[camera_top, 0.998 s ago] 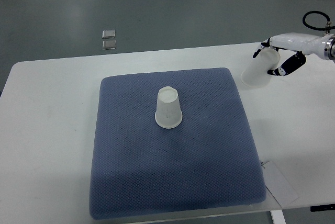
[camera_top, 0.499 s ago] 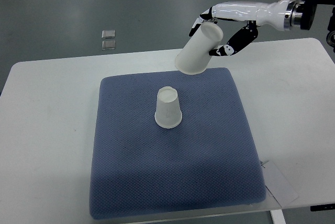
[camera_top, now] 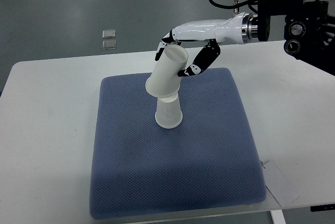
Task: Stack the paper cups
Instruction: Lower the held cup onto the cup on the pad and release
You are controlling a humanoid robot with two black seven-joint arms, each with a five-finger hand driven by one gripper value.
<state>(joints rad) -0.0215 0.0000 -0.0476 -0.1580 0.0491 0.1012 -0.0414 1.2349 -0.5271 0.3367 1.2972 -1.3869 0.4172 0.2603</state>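
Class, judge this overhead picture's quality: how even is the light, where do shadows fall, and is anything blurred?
Top view: light is soft and even; the blue mat shows only a faint shadow beside the standing cup; the robot hand and its tilted cup look sharp, without motion blur; no strong glare on the white table.

A white table (camera_top: 47, 109) carries a blue mat (camera_top: 172, 171) and a paper slip (camera_top: 281, 185) at its right front

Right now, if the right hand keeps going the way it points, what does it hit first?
The right hand holds a tilted cup aimed down-left; its rim meets the upside-down cup on the blue mat first. Depth is unclear.
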